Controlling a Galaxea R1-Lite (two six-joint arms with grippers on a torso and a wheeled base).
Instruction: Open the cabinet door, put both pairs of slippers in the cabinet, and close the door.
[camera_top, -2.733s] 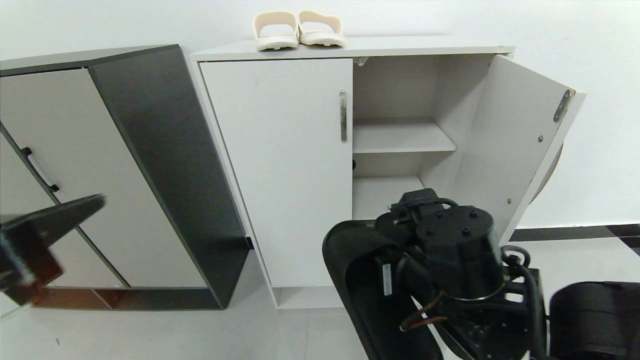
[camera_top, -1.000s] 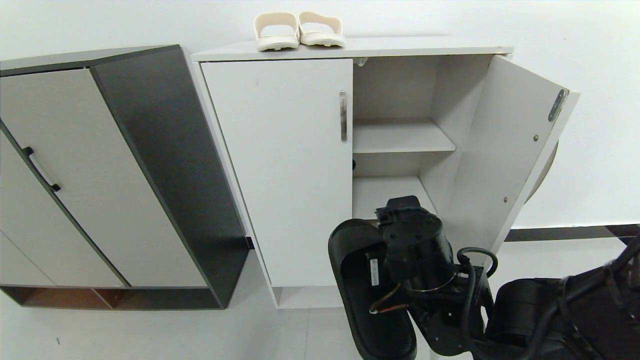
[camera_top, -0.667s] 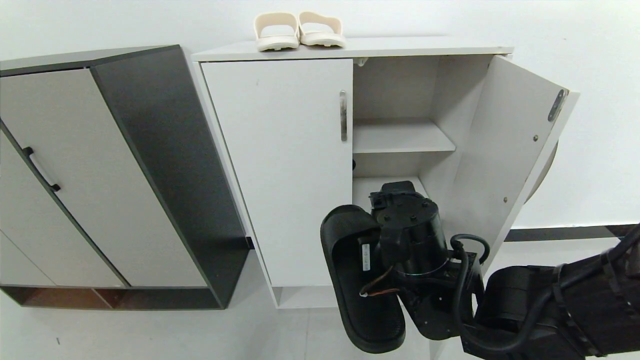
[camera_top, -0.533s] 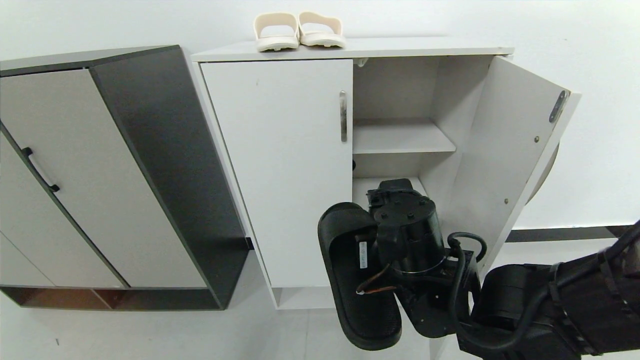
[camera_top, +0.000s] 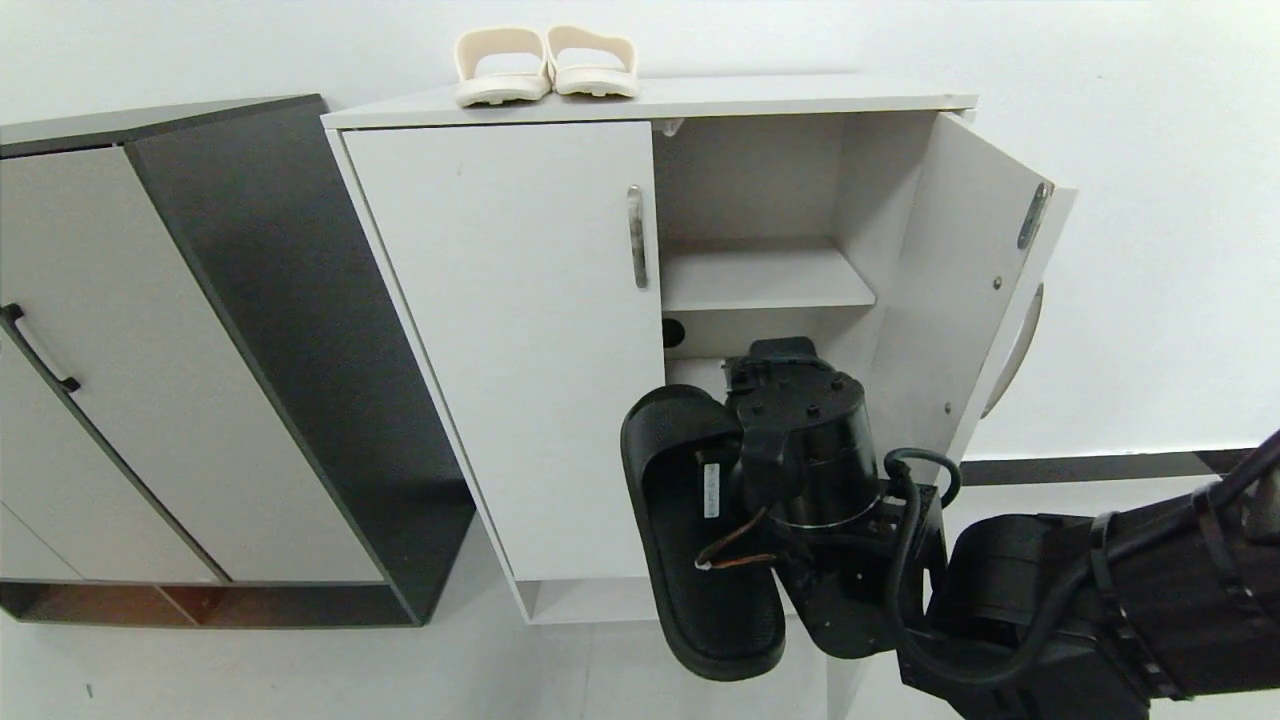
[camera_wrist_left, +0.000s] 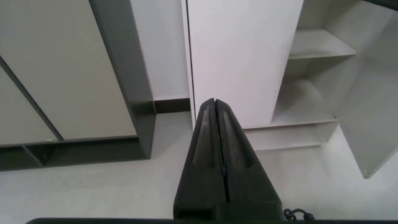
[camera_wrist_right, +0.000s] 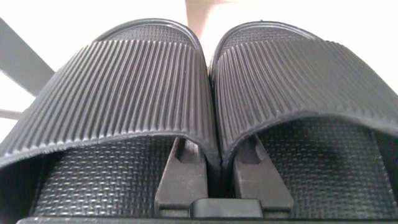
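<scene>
Right tool (camera_wrist_right: 214, 163): clamping black slippers (camera_top: 690, 560) together.
Left tool (camera_wrist_left: 214, 109): clenching, empty.
Cabinet door (camera_top: 950, 300): hanging open beside right tool.
Cream slippers (camera_top: 545, 65): resting on cabinet (camera_top: 500, 330), above right tool.

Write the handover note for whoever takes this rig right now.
Left gripper: shut, empty, held back from the cabinet and pointing toward it.
Right gripper: shut on the black slippers, pinching the pair together by their inner sides, low down in front of the cabinet's open right half.
Cream slippers: side by side on top of the cabinet.
Done: the right door is open.
Left: set the black pair inside, fetch the cream pair and put it in, close the door.
</scene>
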